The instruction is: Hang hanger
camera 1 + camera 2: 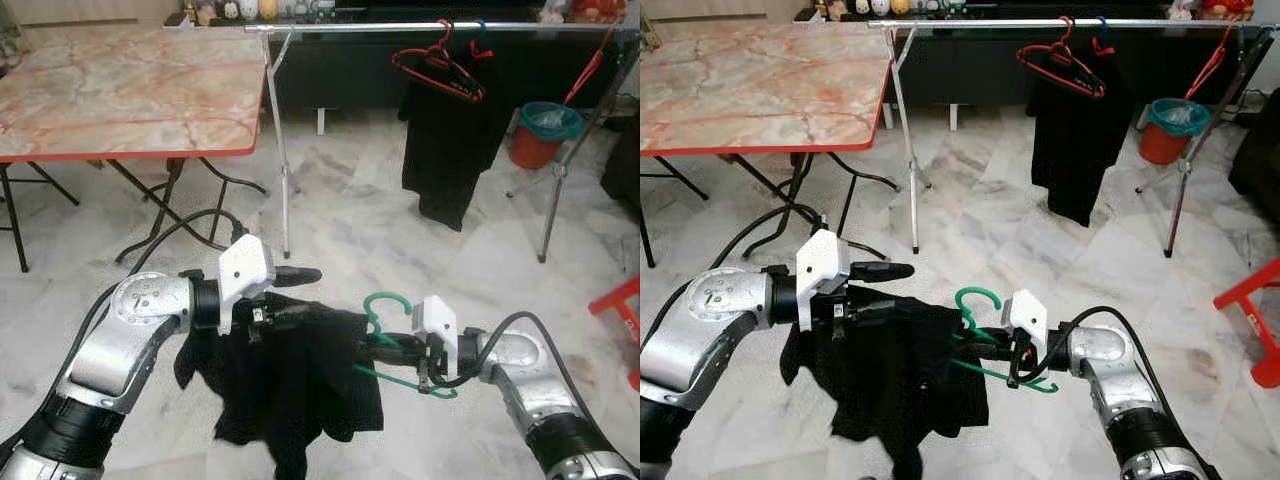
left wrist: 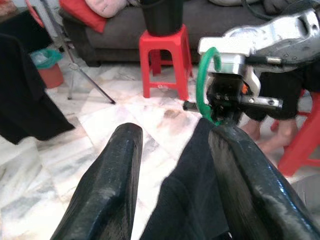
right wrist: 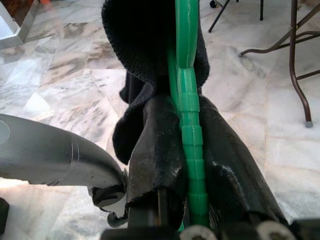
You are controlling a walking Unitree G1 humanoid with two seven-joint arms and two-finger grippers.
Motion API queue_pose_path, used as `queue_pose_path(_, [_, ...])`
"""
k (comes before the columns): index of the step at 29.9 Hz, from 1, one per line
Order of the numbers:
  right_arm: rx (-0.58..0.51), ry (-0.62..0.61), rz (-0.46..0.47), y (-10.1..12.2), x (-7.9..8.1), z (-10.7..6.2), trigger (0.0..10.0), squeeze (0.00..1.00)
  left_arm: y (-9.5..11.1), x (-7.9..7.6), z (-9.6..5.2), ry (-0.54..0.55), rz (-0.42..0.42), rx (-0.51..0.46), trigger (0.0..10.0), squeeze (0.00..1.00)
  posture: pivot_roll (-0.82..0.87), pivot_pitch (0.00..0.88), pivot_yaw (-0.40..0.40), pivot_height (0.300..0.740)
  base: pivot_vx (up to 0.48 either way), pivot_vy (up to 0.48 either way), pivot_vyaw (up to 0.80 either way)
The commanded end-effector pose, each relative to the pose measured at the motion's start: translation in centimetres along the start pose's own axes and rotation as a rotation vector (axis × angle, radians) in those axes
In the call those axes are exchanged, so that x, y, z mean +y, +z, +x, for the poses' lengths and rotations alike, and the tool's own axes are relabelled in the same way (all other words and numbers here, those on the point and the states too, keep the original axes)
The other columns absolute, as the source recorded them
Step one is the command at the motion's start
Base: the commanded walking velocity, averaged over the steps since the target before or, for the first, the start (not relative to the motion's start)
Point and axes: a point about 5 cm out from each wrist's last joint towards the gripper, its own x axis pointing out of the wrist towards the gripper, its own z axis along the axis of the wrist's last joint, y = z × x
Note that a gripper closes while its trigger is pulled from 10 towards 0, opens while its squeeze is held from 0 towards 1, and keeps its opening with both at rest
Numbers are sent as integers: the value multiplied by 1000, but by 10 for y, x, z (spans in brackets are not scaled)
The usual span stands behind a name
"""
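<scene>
Hanger (image 1: pixel 385 345), green, sits low and near, in front of the robot, with a black shirt (image 1: pixel 290 385) draped on it. The right end effector (image 1: pixel 392 345) is pressed together on the green hanger, pinching it. The left end effector (image 1: pixel 290 295) is on the left side of the shirt; its two black fingers (image 2: pixel 107 185) are spread, with cloth lying between them. I think the job is only begun: the hanger is held, but it is not yet on the rail (image 1: pixel 400 28), which is far off across the white floor. A red hanger (image 1: pixel 437 70) and another black garment (image 1: pixel 450 150) already hang there. Far right stands a red bin (image 1: pixel 540 135) with a green bag lining it. A marble table (image 1: pixel 120 90) stands far left.
</scene>
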Motion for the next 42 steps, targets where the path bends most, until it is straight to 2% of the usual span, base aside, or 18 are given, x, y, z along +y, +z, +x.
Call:
queue_pose_path(1, [-28, 4, -37, 9, -2, -1, 0, 0, 1, 0, -3, -37, 10, 42, 10000, 0, 112, 56, -8, 740, 0, 0, 0])
queue_pose_path(6, [-33, 13, -35, 11, -1, 1, 0, 0, -4, -6, 0, -94, 6, 79, 10000, 0, 111, 57, -3, 740, 0, 0, 0])
queue_pose_path(9, [-48, 28, -29, 12, 2, 6, 0, 0, -10, -12, 14, -98, 11, 73, 10000, 0, 108, 57, -3, 740, 0, 0, 0])
queue_pose_path(13, [-52, 42, -28, 12, 4, 9, 0, 0, -10, -13, 21, -89, 5, 53, 10000, 0, 108, 57, -3, 740, 0, 0, 0])
queue_pose_path(19, [-55, 40, -27, 13, 4, 9, 0, 0, -11, -14, 24, -93, -2, 48, 10000, 0, 106, 59, -3, 740, 0, 0, 0])
queue_pose_path(23, [-54, 39, -27, 13, 4, 9, 0, 0, -16, -15, 24, -102, 14, 86, 10000, 0, 105, 59, -2, 740, 0, 0, 0])
queue_pose_path(25, [-53, 38, -26, 13, 4, 9, 0, 0, -20, -15, 25, -92, 34, 109, 10000, 0, 105, 59, -2, 740, 0, 0, 0])
queue_pose_path(30, [-55, 40, -23, 12, 6, 10, 0, 0, -20, -11, 29, -43, 34, 87, 10000, 0, 102, 60, -3, 740, 0, 0, 0])
queue_pose_path(35, [-51, 39, -23, 12, 6, 9, 0, 0, -20, -10, 29, -31, 38, 84, 9255, 0, 103, 62, -4, 740, 0, 0, 0])
queue_pose_path(36, [-51, 38, -22, 12, 6, 9, 0, 0, -20, -10, 29, -32, 42, 85, 5647, 0, 103, 62, -4, 740, 0, 0, 0])
queue_pose_path(37, [-51, 38, -22, 12, 6, 9, 0, 0, -20, -10, 29, -31, 46, 87, 4824, 0, 102, 62, -4, 740, 0, 0, 0])
queue_pose_path(38, [-52, 37, -21, 12, 6, 9, 0, 0, -20, -9, 29, -31, 47, 85, 1647, 0, 102, 62, -4, 740, 0, 0, 0])
queue_pose_path(39, [-52, 36, -21, 12, 5, 9, 0, 0, -20, -9, 29, -28, 47, 83, 0, 0, 102, 62, -4, 740, 0, 0, 0])
queue_pose_path(42, [-50, 36, -20, 11, 6, 10, 0, 0, -20, -8, 29, -26, 46, 79, 0, 0, 103, 62, -5, 740, 0, 0, 0])
